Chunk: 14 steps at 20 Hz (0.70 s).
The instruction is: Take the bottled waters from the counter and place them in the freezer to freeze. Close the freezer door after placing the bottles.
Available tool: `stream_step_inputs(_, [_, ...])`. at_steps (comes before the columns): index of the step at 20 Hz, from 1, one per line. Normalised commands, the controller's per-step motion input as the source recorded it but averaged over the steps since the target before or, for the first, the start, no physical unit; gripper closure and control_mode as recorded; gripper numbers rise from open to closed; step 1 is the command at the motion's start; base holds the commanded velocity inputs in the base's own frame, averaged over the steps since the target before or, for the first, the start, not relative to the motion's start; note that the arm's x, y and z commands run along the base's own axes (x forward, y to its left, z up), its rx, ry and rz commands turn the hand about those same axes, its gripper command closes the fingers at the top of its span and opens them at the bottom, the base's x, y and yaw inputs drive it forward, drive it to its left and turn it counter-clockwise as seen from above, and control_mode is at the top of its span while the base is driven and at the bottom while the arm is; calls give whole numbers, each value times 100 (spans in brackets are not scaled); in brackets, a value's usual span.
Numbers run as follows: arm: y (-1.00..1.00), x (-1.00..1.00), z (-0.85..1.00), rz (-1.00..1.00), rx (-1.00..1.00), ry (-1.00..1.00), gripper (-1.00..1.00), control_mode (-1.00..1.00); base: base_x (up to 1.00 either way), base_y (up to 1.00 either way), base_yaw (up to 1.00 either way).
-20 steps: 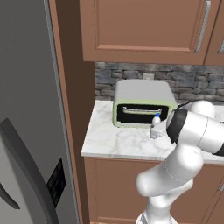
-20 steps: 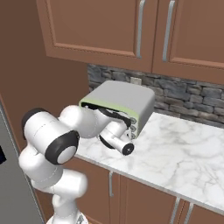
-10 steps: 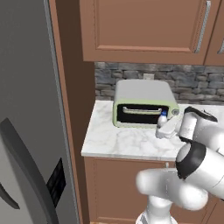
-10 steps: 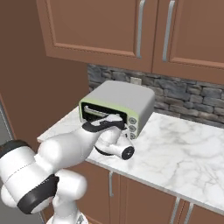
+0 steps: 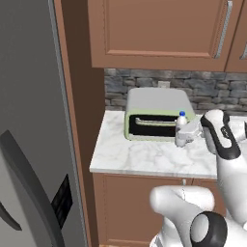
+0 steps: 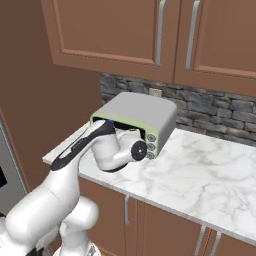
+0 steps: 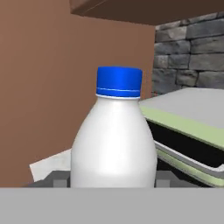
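Left base view: small whitish plastic bottle with blue cap (image 5: 181, 129) upright, cap up, long axis vertical, before pale-green toaster oven (image 5: 157, 114) above white veined marble counter (image 5: 144, 157); grey freezer door with dark handle (image 5: 29, 144) at left. Gripper (image 5: 187, 131) closed on bottle. Right base view: arm hides bottle, only blue speck. Hand view: fingertips (image 7: 52, 179) flank bottle body; counter contact hidden.

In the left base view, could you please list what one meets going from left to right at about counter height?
freezer → brown wooden side panel → counter → toaster oven → bottled water → gripper, shut on the bottle
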Motion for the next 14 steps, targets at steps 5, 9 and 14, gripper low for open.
stream_step_inputs(5, [9,-81,51,25,9,-6,100,-100,0,0,0])
stream_step_inputs(9, [5,-68,24,32,5,-18,100,-100,0,0,0])
stream_step_inputs(14, [7,-32,2,27,7,-12,100,-100,0,0,0])
